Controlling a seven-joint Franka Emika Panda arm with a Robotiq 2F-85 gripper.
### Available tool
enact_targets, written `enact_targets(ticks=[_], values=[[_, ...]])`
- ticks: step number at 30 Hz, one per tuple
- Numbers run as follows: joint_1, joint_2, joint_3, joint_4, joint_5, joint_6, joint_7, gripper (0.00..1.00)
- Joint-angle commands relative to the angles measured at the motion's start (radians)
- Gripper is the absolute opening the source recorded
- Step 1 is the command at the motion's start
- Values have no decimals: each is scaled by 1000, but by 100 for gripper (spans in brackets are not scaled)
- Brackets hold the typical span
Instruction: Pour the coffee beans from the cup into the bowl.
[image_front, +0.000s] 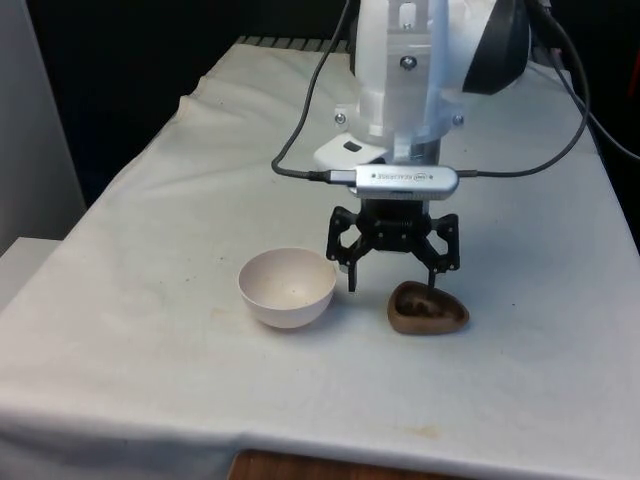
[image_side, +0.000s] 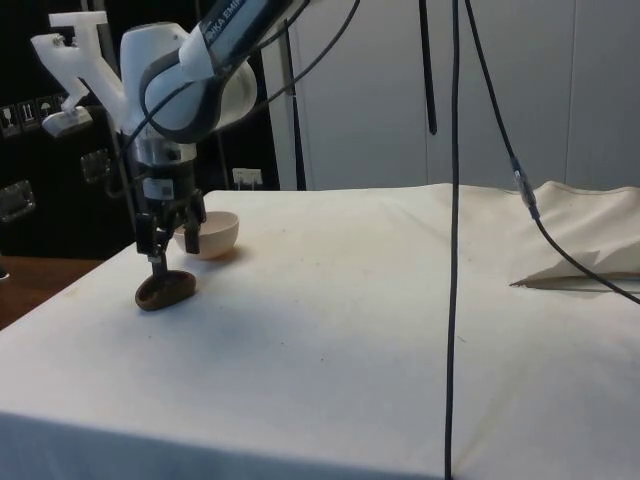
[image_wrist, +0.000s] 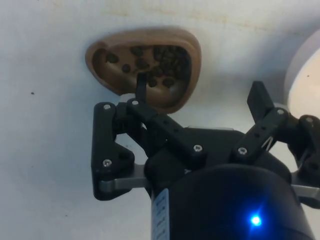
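While spread, gripper straddling cup rim

From here I read it as a lab, probably: a white cloth over the table, hanging cables, dark cabinets behind

A table draped in a white, faintly stained cloth carries a pale bowl and, just beside it, a brown cup of what appear to be coffee beans, the two not touching
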Motion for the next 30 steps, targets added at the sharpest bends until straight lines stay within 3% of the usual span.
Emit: enact_targets(ticks=[1, 3, 4, 5, 10, 14, 21, 23, 24, 30], values=[[-10, 2, 13, 0, 16, 10, -12, 100], [-11, 3, 14, 0, 35, 13, -24, 100], [-1, 1, 0, 0, 29, 4, -17, 100], [-11, 4, 14, 0, 44, 14, -29, 100], [-7, 6, 9, 0, 86, 14, -56, 100], [-1, 4, 0, 0, 81, 8, -52, 100], [-6, 15, 5, 2, 86, 14, -56, 100], [-2, 13, 0, -1, 81, 11, -52, 100], [-8, 23, 6, 5, 87, 17, -58, 100], [-10, 21, 6, 6, 87, 14, -58, 100]])
